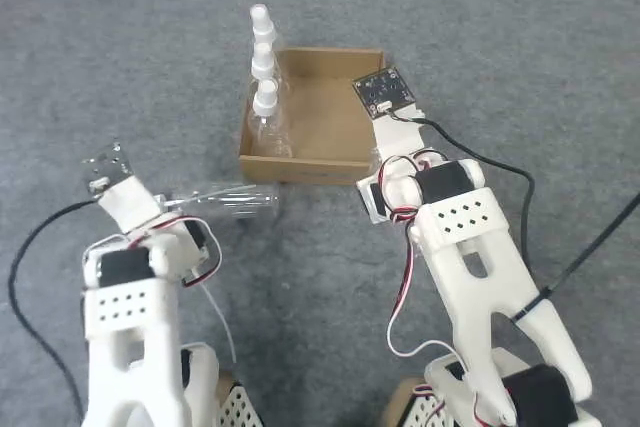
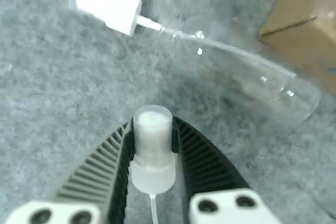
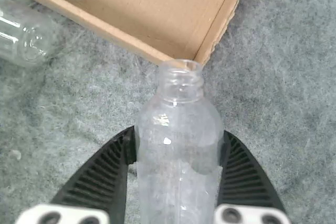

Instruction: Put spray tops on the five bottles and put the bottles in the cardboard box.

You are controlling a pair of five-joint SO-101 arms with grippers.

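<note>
Left arm, close in: left end effector [image 2: 152, 129] is closed down to the width of a spray top [image 2: 153, 153] and grips it by the capped head. The head points away from the wrist and the thin dip tube trails back toward it.

Right arm, close in: right end effector [image 3: 178, 135] is spread wide around the body of an open bottle [image 3: 178, 108], pads against both sides. The neck is bare. The long axis runs straight out from the wrist, mouth aimed at the near corner of the cardboard box [image 1: 300, 168].

Bench [image 1: 520, 47], between the arms: a lying bottle [image 2: 247, 74] on its side, base toward the box, neck away from it. Its own spray head [image 2: 107, 6] stands off the neck with the tube running in, and looks unseated.

Farther out: three topped bottles [image 1: 268, 112] stand in a row along one wall of the box.

Judgement on the next move: top and open neck must meet. From the left end effector the open bottle lies across toward the other arm, beyond the lying bottle. The tube currently points back at the left wrist, not at the mouth, so the top probably needs turning before insertion. The right arm is nearer the box.
</note>
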